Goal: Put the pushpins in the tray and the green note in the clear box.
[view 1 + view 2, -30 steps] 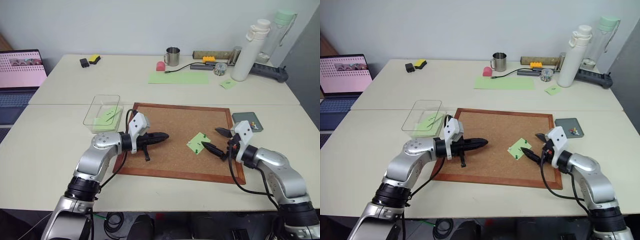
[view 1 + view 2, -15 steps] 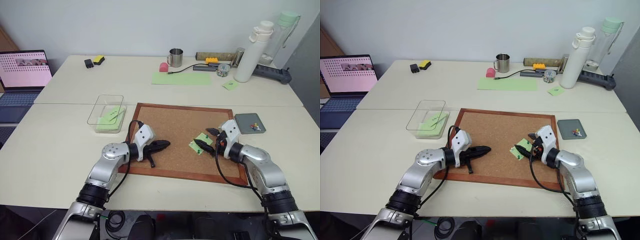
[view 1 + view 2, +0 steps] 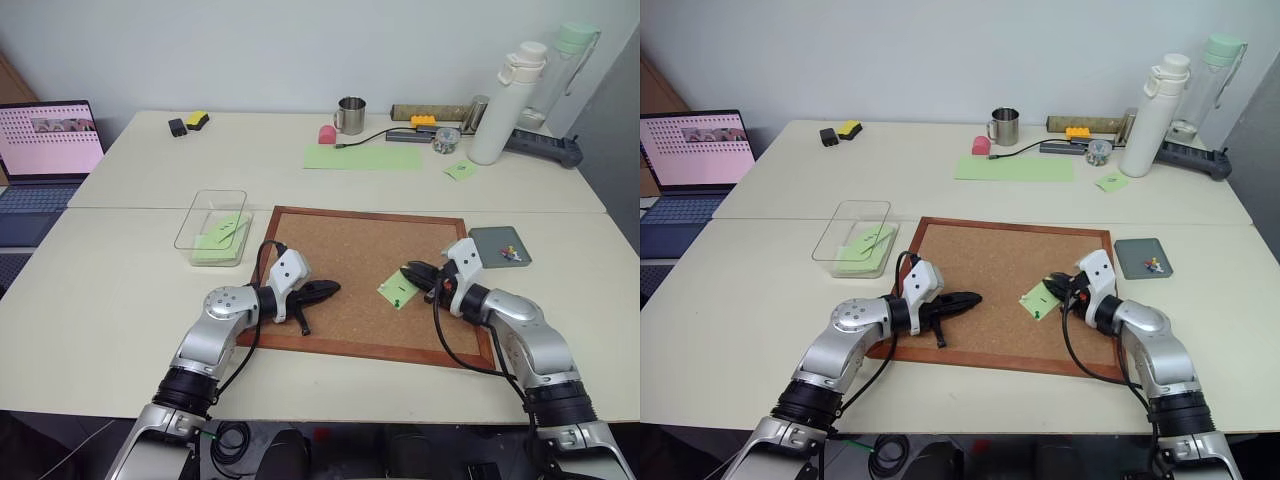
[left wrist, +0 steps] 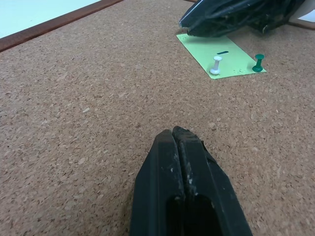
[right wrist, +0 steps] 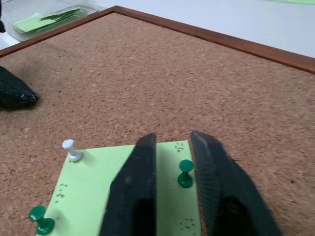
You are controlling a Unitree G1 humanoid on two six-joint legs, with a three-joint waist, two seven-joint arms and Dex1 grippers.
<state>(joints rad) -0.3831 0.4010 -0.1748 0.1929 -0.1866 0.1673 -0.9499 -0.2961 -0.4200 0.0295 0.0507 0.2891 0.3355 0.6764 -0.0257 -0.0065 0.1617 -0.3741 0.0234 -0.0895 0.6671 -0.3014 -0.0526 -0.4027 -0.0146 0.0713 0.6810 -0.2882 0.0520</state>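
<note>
I see the green note (image 5: 123, 191) lying flat on the cork board (image 3: 340, 250), near its right side. Three pushpins stick in the note: a white one (image 5: 73, 150) and two green ones (image 5: 185, 173).

My right claw (image 5: 172, 147) sits low over the note. Its two black fingers (image 5: 135, 182) stand close on either side of one green pushpin. There is still a little gap around the pin, so I cannot tell if the fingers really grip it.

My left claw (image 4: 173, 135) is shut tight and holds nothing. It hangs just over the bare cork, well apart from the note.

The tray (image 3: 498, 245) sits on the bench (image 3: 120, 290) just beside the board's right edge, with a few pushpins (image 3: 510, 252) in it. The clear box (image 3: 212, 228) sits on the bench by the board's left far corner, with green paper inside.
</note>
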